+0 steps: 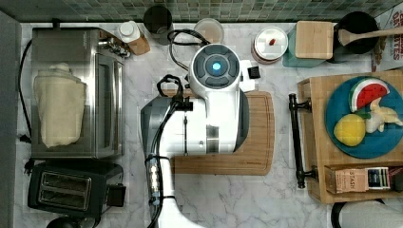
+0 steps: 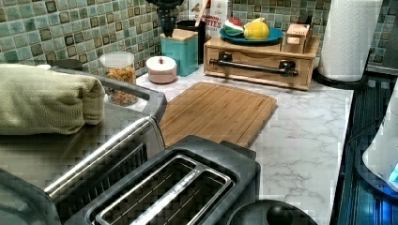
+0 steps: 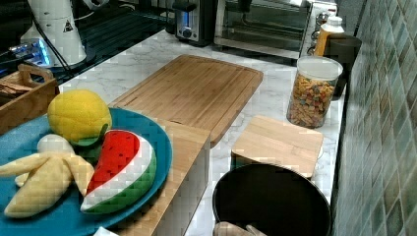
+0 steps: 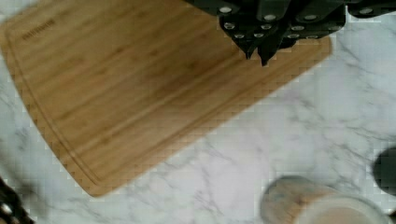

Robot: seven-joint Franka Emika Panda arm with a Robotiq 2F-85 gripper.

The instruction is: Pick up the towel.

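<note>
Marble desk (image 1: 247, 199) under a tiled backsplash: in the top view the towel (image 1: 58, 107) lies folded on the toaster oven (image 1: 102, 109), at the top view's left, well apart from the arm, so a sideways reach seems needed. The left view shows the towel (image 2: 44, 101) on the toaster oven beside the black toaster (image 2: 164, 187). The right view shows the cutting board (image 3: 194, 91) bare. In the wrist view the end effector (image 4: 261, 44) hangs over that board; whether its fingers are apart I cannot tell.
</note>
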